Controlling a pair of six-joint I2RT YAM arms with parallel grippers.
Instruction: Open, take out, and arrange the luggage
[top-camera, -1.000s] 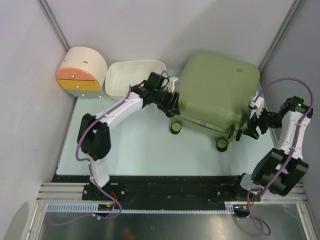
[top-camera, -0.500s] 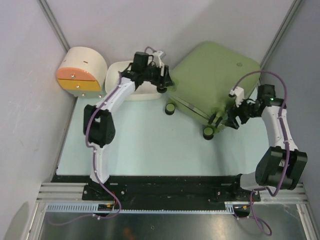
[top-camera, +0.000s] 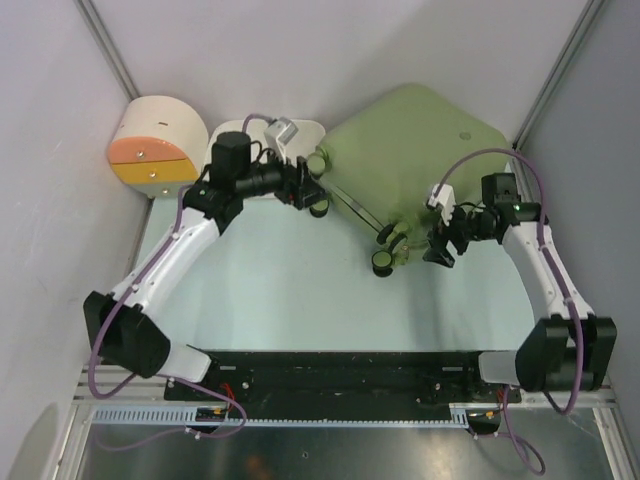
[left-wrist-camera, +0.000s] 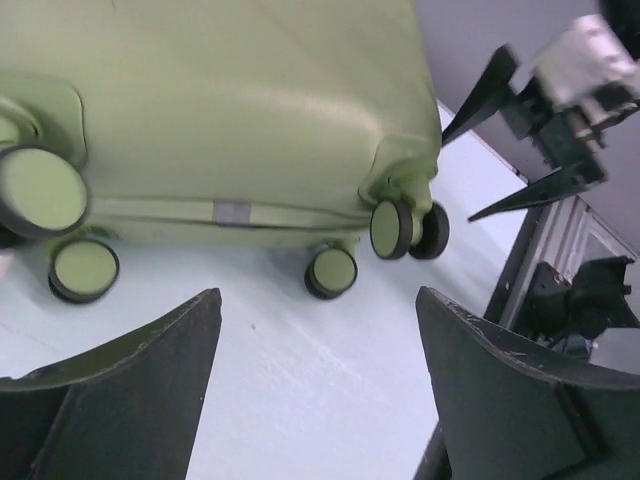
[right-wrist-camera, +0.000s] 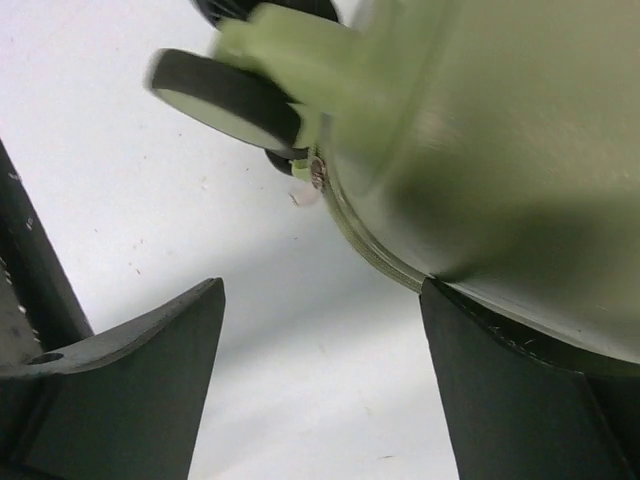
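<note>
Olive luggage (top-camera: 415, 150): hard plastic shell, smooth, satin sheen; wheels (left-wrist-camera: 85, 270) black rubbery rims; table (top-camera: 280, 290) matt, smooth.

1. On my screens the left arm (top-camera: 175, 255) and right arm (top-camera: 545, 275) wear white shells with black joint blocks.
2. A purple cable (top-camera: 480, 153) loops back from each wrist.
3. The left gripper (left-wrist-camera: 315, 300) and right gripper (right-wrist-camera: 320, 290) carry dark, wedge-shaped fingers (left-wrist-camera: 130, 380) with scuffed edges.
4. A green light (top-camera: 517, 208) glows just behind the right gripper.

The luggage (top-camera: 420, 150) was plain olive green, its wheels (left-wrist-camera: 85, 270) black with green faces. The surface (top-camera: 280, 290) was pale mint. The drawer box (top-camera: 158, 135) was cream, fronted orange and yellow.
</note>
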